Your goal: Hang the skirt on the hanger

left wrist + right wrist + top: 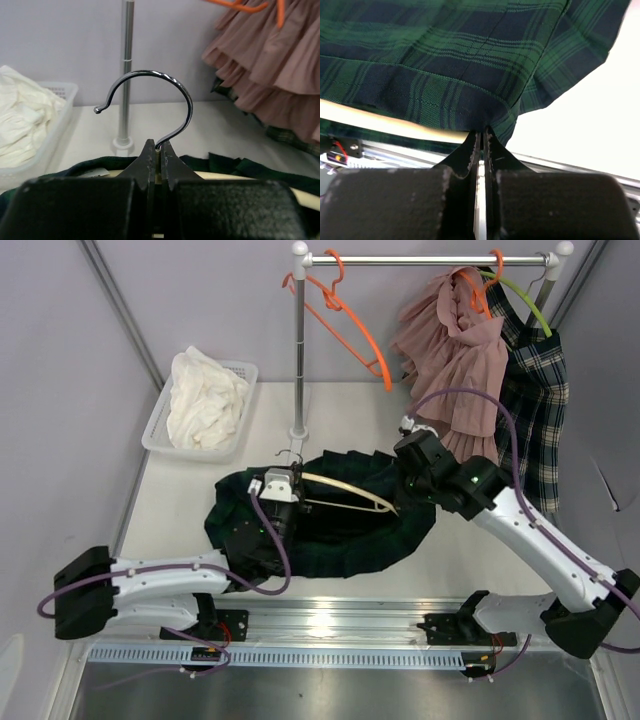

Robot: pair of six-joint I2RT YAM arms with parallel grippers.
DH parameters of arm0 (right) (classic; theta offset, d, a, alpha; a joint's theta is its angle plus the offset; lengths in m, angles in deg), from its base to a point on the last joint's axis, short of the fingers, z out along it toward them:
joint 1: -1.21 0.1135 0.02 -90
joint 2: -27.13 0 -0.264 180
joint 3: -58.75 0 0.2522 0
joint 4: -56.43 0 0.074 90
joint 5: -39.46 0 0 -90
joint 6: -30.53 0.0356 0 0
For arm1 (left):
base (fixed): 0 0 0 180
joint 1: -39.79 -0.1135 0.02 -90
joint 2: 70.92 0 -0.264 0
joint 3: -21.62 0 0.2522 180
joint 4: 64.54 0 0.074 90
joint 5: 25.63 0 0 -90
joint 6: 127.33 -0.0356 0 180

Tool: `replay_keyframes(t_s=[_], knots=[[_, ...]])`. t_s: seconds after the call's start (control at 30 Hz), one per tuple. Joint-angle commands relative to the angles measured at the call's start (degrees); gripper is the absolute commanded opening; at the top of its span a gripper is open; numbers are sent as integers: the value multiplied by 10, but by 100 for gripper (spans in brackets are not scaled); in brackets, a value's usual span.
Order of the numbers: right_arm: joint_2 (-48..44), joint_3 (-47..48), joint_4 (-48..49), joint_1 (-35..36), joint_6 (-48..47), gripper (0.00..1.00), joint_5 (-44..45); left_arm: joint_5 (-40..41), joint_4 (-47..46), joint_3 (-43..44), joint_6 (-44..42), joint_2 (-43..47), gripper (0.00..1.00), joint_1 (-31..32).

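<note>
Hanger [350, 492] and skirt [330, 540] gripped at mid-frame.
Left gripper [157, 148] closed tight on the hanger at the base of its hook [186, 100]; right gripper [481, 134] pinched shut on the skirt's edge; skirt spread across the table [180, 510] centre; upper left, basket [158, 430] of white cloth [205, 395]; top right, rail [420, 259] with hung garments [460, 360].

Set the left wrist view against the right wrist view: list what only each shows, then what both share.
Only left wrist: the left gripper shut on the hanger hook, the rack post, the white cloth in its basket, the pink skirt.
Only right wrist: the right gripper shut on the green plaid skirt at its edge.
Both: the green plaid skirt and the hanger's wooden bar.
</note>
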Motion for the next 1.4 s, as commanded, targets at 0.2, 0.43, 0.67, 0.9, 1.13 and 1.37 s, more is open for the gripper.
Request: replay_keyframes(t_s=[0.2, 0.43, 0.67, 0.9, 1.13, 1.37], knots=[[-28, 177, 34, 77, 44, 0, 101, -444, 331, 99, 149, 74, 0, 22], [-9, 186, 38, 77, 38, 0, 140, -555, 424, 129, 187, 62, 0, 10], [5, 125, 70, 30, 25, 0, 117, -403, 434, 82, 217, 75, 0, -19], [-31, 36, 88, -70, 9, 0, 82, -294, 465, 31, 259, 120, 0, -72], [-55, 6, 85, -131, -7, 0, 45, -201, 491, 36, 280, 138, 0, -92], [-75, -17, 73, -132, -4, 0, 46, -118, 488, 62, 284, 119, 0, -110]])
